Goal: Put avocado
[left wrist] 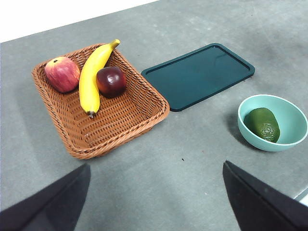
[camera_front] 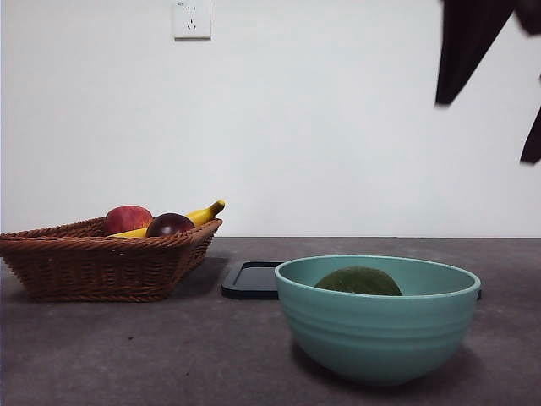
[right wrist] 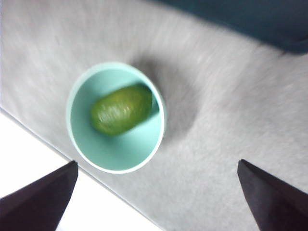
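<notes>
The dull dark-green avocado (camera_front: 359, 282) lies inside a teal bowl (camera_front: 378, 338) near the table's front right. It also shows in the left wrist view (left wrist: 262, 124) and, blurred, in the right wrist view (right wrist: 121, 109). My right gripper (right wrist: 156, 195) is open and empty, high above the bowl (right wrist: 115, 159); in the front view it shows as a dark shape at the top right (camera_front: 473, 42). My left gripper (left wrist: 154, 199) is open and empty, high over the table, away from the bowl (left wrist: 293, 130).
A wicker basket (camera_front: 93, 262) at the left holds a red apple (camera_front: 127, 219), a dark purple-brown fruit (camera_front: 169, 225) and a banana (camera_front: 199, 216). A flat dark tray (camera_front: 249, 281) lies between the basket and the bowl. The table's edge runs near the bowl (right wrist: 43, 139).
</notes>
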Controlling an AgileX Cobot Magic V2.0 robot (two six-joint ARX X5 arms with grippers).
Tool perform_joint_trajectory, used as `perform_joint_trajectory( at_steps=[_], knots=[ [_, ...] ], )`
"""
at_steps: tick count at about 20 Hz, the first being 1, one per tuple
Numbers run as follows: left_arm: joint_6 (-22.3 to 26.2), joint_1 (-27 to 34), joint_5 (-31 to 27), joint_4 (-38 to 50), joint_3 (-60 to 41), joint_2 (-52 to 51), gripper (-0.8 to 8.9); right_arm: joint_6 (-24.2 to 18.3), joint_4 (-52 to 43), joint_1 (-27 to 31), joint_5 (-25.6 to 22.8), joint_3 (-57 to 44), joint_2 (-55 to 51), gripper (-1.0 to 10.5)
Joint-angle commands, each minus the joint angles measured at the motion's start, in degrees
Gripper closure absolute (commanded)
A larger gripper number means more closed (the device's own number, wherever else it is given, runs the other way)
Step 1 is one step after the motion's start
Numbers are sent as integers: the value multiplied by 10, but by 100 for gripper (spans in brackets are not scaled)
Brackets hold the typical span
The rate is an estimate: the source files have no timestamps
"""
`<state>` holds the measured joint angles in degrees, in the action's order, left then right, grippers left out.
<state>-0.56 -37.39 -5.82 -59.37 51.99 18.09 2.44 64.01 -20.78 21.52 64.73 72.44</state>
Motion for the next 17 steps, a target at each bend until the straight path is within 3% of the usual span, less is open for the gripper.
perform_joint_trajectory(
  at_steps=[1,4,17],
  knots=[
    [-1,-3,1,6,3,1,377,16,-2,-35,-42,10,37,403],
    [-1,-3,1,6,3,1,377,17,-6,-58,-72,10,83,403],
    [-1,-3,1,6,3,1,377,17,-54,-73,-80,9,238,415]
  ],
)
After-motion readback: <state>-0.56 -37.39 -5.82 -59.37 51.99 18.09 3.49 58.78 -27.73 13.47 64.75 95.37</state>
